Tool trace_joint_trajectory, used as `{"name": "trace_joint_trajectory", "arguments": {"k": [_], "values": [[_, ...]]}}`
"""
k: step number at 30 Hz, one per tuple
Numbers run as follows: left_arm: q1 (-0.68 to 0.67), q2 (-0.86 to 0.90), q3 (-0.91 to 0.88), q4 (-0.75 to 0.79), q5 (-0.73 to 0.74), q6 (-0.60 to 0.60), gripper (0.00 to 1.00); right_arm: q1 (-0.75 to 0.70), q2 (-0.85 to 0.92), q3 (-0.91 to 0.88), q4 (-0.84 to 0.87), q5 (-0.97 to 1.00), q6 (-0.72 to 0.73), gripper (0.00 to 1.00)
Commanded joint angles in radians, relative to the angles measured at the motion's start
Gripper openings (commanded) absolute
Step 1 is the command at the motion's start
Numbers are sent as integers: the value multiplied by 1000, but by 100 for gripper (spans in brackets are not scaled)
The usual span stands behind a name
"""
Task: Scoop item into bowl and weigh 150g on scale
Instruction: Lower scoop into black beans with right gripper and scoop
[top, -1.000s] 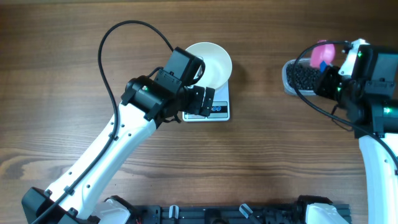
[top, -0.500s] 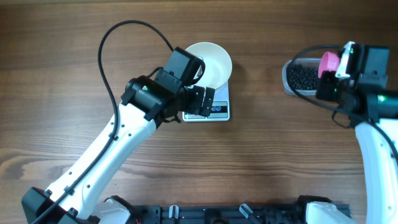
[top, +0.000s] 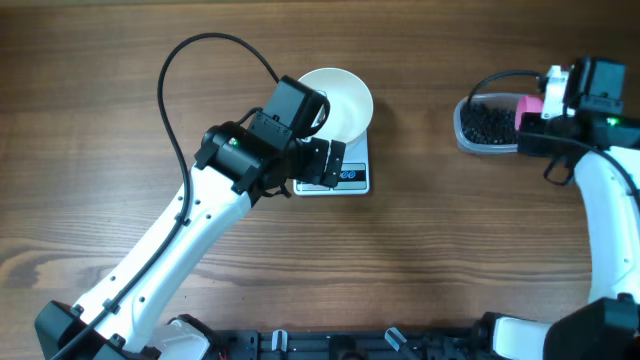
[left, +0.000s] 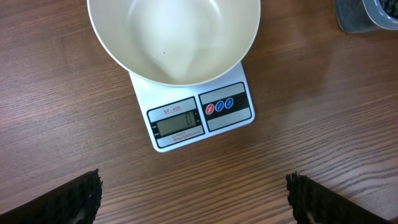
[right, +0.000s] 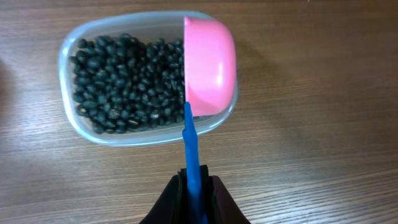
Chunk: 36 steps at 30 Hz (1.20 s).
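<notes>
pellets in tub, scoop over it, bowl on scale

A wooden table fills all 3 views from edge to edge. Its top is mid-brown with darker streaks. In the overhead view the grain runs left to right, with an oval swirl at the lower left. A black rail lies along the near edge. The light is even and soft, leaving a faint sheen and blurred shadows on the wood.
</notes>
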<state>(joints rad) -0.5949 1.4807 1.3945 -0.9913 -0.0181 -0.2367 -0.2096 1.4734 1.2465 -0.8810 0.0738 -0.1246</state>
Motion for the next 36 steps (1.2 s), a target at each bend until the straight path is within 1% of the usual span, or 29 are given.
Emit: {"name": "trace_joint_trajectory", "arguments": {"k": [1,6,9,13,23,27,31,36], "values": [[-3,-14,16,0,-10,20,100,-7,40,8,5,-49,-59,4],[-3,-14,16,0,-10,20,100,-7,91,8,5,-68,-58,4],[-3,-14,16,0,-10,20,100,-7,120,8,7,-141,-61,4],[-3,-14,16,0,-10,20,100,-7,126,8,6,-275,-140,4],[-3,-14,16,0,-10,20,100,-15,127,6,2,-303,-143,4],[-3,-14,16,0,-10,20,100,-63,134,-6,2,-428,-193,4],[-3,-14,16,0,-10,20,100,-126,169,-28,7,-500,-195,5],[-3,-14,16,0,-10,20,100,-167,193,-31,5,-599,-197,4]]}}
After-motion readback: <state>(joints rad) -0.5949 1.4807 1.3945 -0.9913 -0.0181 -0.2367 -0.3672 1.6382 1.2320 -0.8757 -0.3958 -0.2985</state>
